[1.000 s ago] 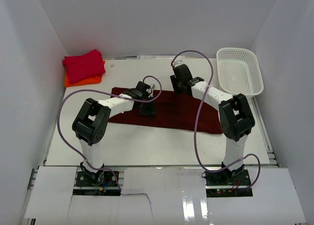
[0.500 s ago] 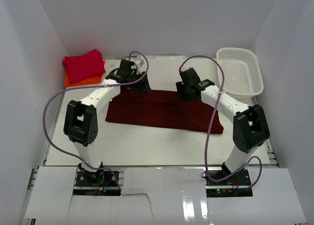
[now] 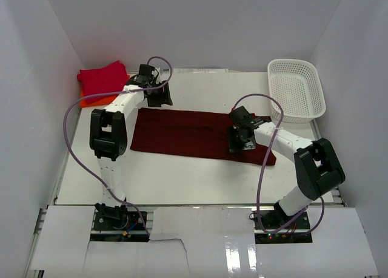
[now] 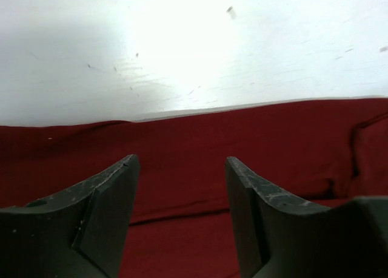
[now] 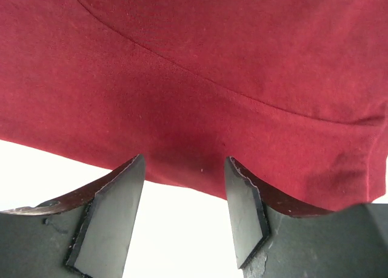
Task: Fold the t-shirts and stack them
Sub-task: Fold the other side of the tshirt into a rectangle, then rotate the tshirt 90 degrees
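step: judged to be the next fold of the maroon shirt (image 3: 194, 132), which lies flat as a long strip across the middle of the worktop (image 3: 182, 175).
left hand (image 3: 159, 97): jaws apart, nothing between them. it sits at the strip's far left corner; the wrist view shows the far edge and bare worktop just ahead.
right hand (image 3: 241, 141): jaws apart, nothing held. it sits over the near edge toward the right end; the wrist view shows that edge crossing at the jaw tips.
stack: red shirt (image 3: 102, 77) folded on top of the orange shirt (image 3: 91, 99) in the far left corner, near the left hand.
basket (image 3: 295, 62): far right, apart from the strip; not needed for this step.
grip: lower each hand until one jaw slides under the hem, then close on all layers at once. a pinch on the top layer alone would likely peel the earlier fold open.
symmetry: the hands sit on opposite edges and opposite ends. for a clean crosswise fold, both should probably take the same end.
carry: lift only enough to clear the cloth, and move both hands together so the edge stays straight.
risk: a crease runs through the right end; smooth it, or it may be folded in.
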Controlling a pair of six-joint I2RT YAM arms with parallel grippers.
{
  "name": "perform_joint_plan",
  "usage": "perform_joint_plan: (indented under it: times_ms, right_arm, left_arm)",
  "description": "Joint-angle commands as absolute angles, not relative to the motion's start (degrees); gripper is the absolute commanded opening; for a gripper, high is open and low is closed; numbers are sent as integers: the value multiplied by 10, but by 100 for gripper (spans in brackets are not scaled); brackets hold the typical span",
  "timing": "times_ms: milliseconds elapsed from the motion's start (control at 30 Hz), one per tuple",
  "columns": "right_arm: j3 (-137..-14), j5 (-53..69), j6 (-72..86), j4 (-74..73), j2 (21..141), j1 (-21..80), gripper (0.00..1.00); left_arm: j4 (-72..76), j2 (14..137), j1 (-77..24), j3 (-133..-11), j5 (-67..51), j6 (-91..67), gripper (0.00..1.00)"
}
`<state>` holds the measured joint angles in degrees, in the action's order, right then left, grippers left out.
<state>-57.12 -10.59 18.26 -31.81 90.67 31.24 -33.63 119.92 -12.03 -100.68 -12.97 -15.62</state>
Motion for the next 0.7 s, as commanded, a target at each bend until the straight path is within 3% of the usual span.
perform_joint_plan:
  times_ms: [0, 667]
  right_arm:
    - [-571, -130, 207, -327, 871, 315, 61]
    - [-562, -135, 216, -328, 928, 287, 60]
  left_arm:
    - [-338, 1203, -124, -1020, -121, -144, 68]
    - [-345, 1240, -123, -1004, -60, -142, 65]
